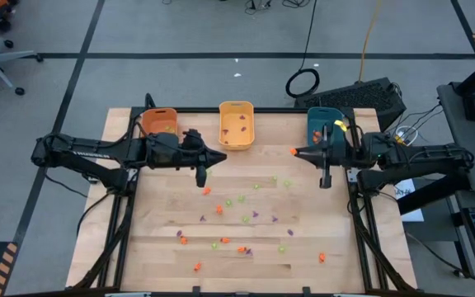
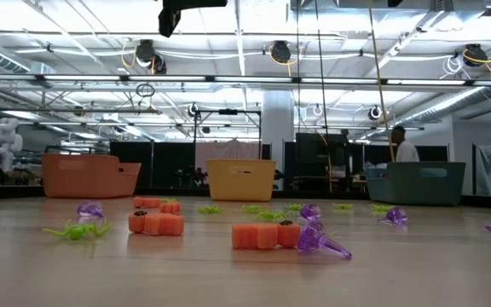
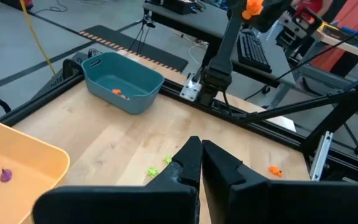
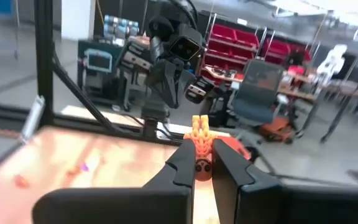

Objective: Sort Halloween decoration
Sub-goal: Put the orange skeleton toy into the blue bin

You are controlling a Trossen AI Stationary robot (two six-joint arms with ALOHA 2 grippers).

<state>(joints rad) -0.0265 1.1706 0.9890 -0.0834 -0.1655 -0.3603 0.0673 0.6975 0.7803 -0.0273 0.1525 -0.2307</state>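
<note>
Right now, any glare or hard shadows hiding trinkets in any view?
High view: even light, no glare on the table, only faint shadows under the arms; the trinkets stand out. Low view: bright ceiling lights glare up top, but the tabletop is readable. Left wrist view: teal bin evenly lit. Right wrist view: the right gripper has its jaws covering part of the orange trinket they hold.

Orange (image 2: 265, 235), green (image 2: 77, 229), purple trinkets (image 2: 320, 243) on the table (image 2: 143, 273) – 3 bins (image 2: 240, 180) behind

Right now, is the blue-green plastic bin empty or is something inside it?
Not empty. The oblong teal plastic bin has small orange trinkets lying on its floor in the left wrist view. Nothing else shows inside.
</note>
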